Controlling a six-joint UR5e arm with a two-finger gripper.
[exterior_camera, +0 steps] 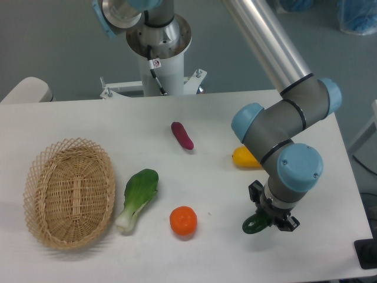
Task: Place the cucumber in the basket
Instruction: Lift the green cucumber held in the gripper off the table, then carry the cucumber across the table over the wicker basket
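Observation:
The cucumber (pixel 254 224) is dark green and glossy; only one end shows under the arm's wrist at the front right of the table. My gripper (pixel 272 219) sits right over it, black fingers on either side, and looks shut on it. Most of the cucumber is hidden by the gripper and wrist. The basket (pixel 41 177) is an oval, pale tan wicker basket at the far left of the table, and nothing lies in it. It is far from the gripper.
A bok choy (pixel 138 198) lies just right of the basket. An orange fruit (pixel 183 220) sits at the front middle. A purple eggplant (pixel 182 135) lies mid-table. A yellow item (pixel 244 157) is partly behind the arm. The robot's base stands at the back.

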